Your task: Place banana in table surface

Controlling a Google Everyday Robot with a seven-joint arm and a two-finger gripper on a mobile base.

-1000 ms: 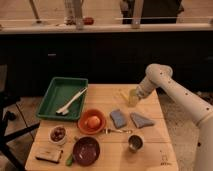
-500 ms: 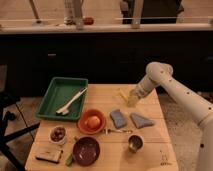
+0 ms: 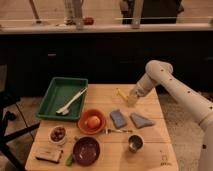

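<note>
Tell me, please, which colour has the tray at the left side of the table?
Green; the camera view shows the tray clearly. The hand is over the table's right side.

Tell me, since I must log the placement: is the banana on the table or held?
That cannot be told: the gripper is shut at the banana, above the table surface at its far edge; contact underneath cannot be told.

I take the tray (image 3: 60,95) as my landmark, at the worktop's (image 3: 150,145) back left. Right of it, near the far edge, my hand (image 3: 131,97) sits closed at the banana (image 3: 121,94). In front of the tray lies a bowl holding an orange (image 3: 93,121); right of that, a sponge (image 3: 119,118), then a cloth (image 3: 141,120).
</note>
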